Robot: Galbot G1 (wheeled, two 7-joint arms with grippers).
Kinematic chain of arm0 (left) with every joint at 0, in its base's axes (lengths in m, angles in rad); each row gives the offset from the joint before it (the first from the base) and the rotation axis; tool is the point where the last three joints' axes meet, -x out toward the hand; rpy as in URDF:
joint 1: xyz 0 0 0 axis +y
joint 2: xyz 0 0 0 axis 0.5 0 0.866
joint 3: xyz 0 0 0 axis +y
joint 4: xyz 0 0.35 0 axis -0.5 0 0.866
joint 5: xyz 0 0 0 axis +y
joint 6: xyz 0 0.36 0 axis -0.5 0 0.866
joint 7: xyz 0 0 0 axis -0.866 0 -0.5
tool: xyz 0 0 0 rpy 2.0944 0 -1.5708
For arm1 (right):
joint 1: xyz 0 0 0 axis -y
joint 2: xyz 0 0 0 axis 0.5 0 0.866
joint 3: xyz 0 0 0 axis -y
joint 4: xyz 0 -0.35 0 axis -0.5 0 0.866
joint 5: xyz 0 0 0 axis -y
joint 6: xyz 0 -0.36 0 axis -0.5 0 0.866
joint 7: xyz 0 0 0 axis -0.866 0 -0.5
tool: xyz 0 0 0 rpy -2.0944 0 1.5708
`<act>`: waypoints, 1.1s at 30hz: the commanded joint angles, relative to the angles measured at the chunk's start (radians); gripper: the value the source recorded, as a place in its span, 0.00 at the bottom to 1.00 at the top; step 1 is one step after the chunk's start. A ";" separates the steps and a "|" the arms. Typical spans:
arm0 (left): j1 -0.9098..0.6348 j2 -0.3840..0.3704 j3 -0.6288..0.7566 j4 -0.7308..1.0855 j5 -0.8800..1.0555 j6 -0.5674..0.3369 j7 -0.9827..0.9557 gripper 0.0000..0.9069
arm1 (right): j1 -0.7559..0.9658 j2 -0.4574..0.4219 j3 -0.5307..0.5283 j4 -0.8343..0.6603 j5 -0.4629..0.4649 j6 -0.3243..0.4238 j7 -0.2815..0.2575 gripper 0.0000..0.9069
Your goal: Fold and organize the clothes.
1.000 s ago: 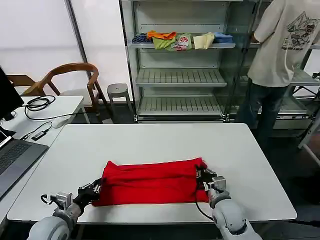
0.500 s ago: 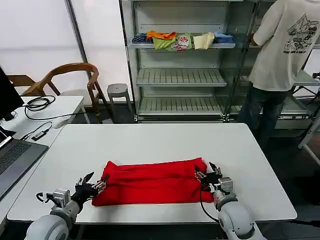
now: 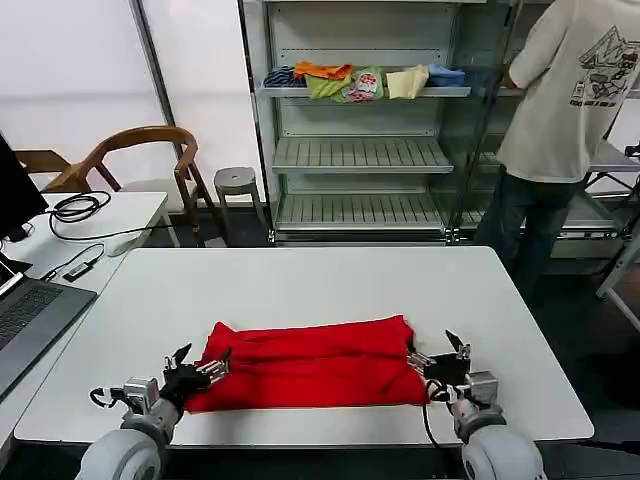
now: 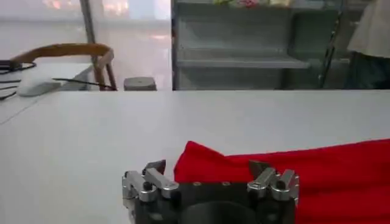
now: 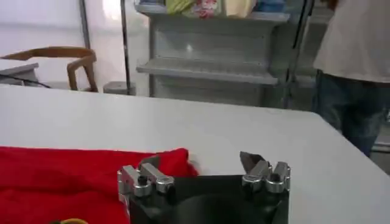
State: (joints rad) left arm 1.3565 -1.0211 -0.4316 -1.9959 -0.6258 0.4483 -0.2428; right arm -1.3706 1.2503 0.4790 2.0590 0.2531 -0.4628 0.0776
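Note:
The clothes, one bright red T-shirt [image 3: 310, 362], lie folded into a long band across the near part of the white table [image 3: 320, 285]; no print shows. My left gripper [image 3: 198, 362] sits open at the band's left end, its jaws spread on either side of the red cloth's corner [image 4: 201, 163] in the left wrist view. At the band's right end my right gripper [image 3: 439, 355] is open too, just off the cloth's edge [image 5: 170, 163], holding nothing.
A laptop [image 3: 25, 320] and cables [image 3: 75, 208] lie on a side desk at left, with a wooden chair [image 3: 140, 150] behind. Shelves [image 3: 360, 130] at the back hold small folded garments [image 3: 350, 80]. A person [image 3: 560, 110] stands at the back right.
Both grippers have stayed open and lifted a little higher above the table. The red band lies flatter and has not shifted.

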 commanded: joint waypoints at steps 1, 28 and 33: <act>-0.032 -0.024 0.066 0.040 -0.027 -0.004 -0.195 1.00 | -0.093 0.004 0.056 0.063 0.000 0.011 -0.001 1.00; -0.077 -0.030 0.114 0.122 -0.019 -0.007 -0.265 1.00 | -0.037 0.054 -0.010 0.016 -0.056 0.005 -0.001 1.00; -0.083 -0.030 0.116 0.128 -0.020 -0.006 -0.248 0.02 | -0.021 0.057 -0.017 0.008 -0.062 0.003 -0.001 1.00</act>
State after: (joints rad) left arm 1.2762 -1.0503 -0.3212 -1.8780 -0.6461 0.4384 -0.4783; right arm -1.4042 1.3041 0.4673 2.0730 0.1982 -0.4589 0.0760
